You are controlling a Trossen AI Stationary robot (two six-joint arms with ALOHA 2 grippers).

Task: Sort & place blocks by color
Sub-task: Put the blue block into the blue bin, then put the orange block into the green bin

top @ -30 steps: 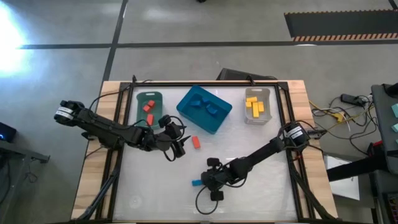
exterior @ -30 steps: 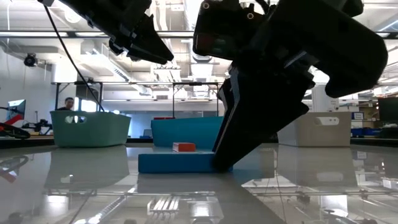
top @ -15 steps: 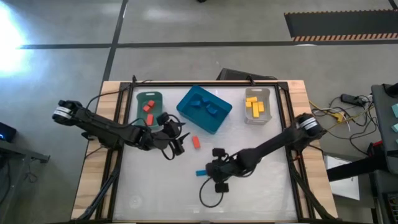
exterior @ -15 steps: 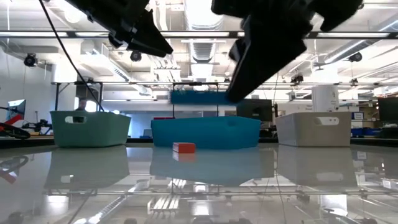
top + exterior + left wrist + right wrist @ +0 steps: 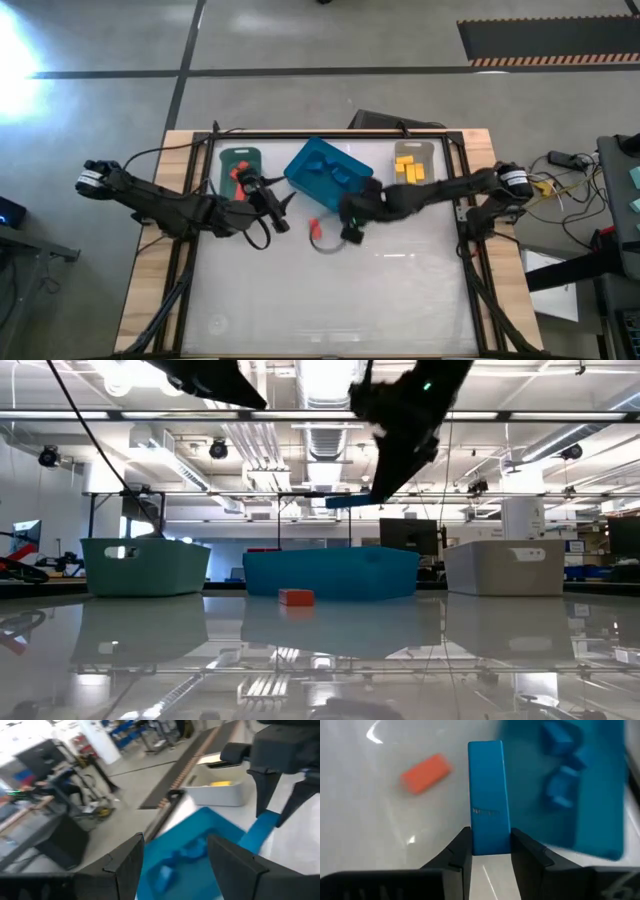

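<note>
On the glossy white table (image 5: 400, 300), 1 red block (image 5: 316, 228) lies alone.

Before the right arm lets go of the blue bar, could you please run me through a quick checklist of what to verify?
1. Right gripper shut on the blue bar: ok.
2. Bar raised off the table: ok, low view shows it in the air.
3. Bar above the blue bin: not ok; it hangs beside the bin's near edge.
4. Blue bin holds only blue blocks: ok as far as can be seen.
5. Left gripper out of the way: cannot tell; it is open, close to the bin.
6. Red block still to be sorted: ok, lying on the table.
</note>
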